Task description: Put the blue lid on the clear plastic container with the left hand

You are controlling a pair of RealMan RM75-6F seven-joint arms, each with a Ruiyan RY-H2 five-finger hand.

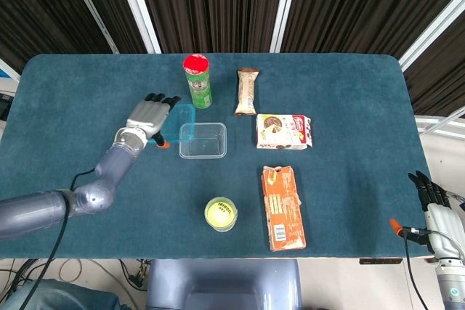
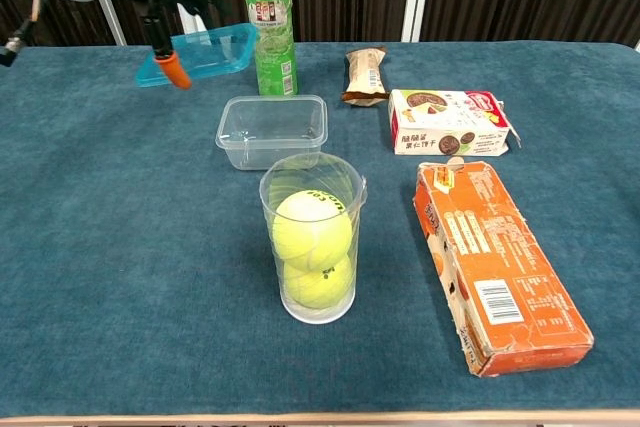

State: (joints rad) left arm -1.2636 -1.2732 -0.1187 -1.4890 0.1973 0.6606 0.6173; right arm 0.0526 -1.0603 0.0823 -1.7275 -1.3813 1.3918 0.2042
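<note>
The blue lid (image 2: 200,53) hangs above the desk (image 1: 349,201), gripped by the left hand (image 1: 147,117), whose fingers (image 1: 161,99) curl over its edge. The clear container (image 1: 203,140) sits just to the lid's right and lower; the right hand (image 1: 436,212) rests far off, holding nothing.

Blue-carpeted table (image 1: 73,92) carries, just right of the left hand (image 1: 147,117), a clear container (image 1: 203,140); beyond the hand's fingertips, a green can (image 1: 197,81) upright. Further right: snack bar (image 1: 247,91), cookie box (image 1: 284,131), orange carton (image 1: 282,207) lying flat. Cup of tennis balls (image 1: 221,213) stands nearer than the hand.
</note>
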